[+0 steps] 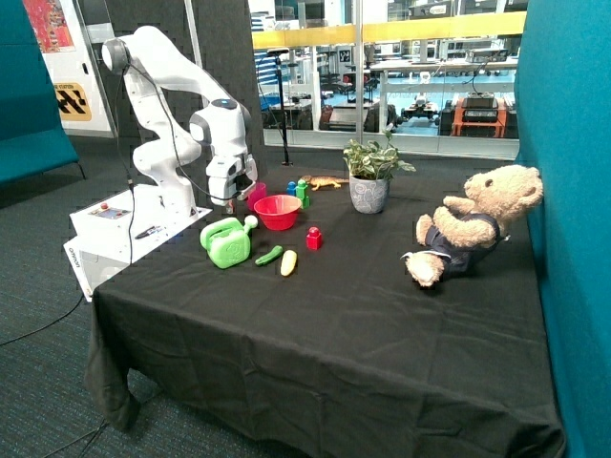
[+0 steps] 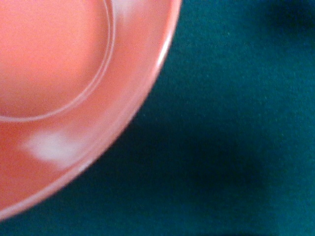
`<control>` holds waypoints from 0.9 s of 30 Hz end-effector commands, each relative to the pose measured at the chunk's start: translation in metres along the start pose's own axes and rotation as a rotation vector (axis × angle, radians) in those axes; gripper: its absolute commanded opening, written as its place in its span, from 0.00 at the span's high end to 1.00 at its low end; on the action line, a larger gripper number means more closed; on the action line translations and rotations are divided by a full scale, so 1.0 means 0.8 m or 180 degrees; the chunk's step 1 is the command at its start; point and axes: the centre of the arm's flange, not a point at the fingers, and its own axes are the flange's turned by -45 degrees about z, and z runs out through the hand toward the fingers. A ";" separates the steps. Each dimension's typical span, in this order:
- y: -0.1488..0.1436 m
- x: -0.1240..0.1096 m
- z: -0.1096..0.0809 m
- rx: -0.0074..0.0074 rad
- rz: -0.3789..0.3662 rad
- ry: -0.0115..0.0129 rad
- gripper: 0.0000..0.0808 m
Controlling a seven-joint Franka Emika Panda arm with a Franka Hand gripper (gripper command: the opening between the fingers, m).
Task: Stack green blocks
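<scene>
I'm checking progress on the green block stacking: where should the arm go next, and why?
Probably across the red bowl toward the green blocks behind it. The tool hangs low beside the bowl, near the watering can; the wrist view shows only the bowl's rim and black cloth, no block.

On the table I count one bowl [image 1: 278,212], one can [image 1: 225,243], one red brick [image 1: 313,239], one blue brick [image 1: 291,188], one plant [image 1: 368,176], one bear [image 1: 473,224], and perhaps two green blocks [image 1: 303,194].
</scene>
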 end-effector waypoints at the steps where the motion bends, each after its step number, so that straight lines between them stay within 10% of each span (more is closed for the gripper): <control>1: 0.003 -0.017 -0.001 -0.00250 -0.0042 0.00162 0.10; 27: -0.016 -0.050 -0.003 -0.00255 -0.0244 0.00154 0.13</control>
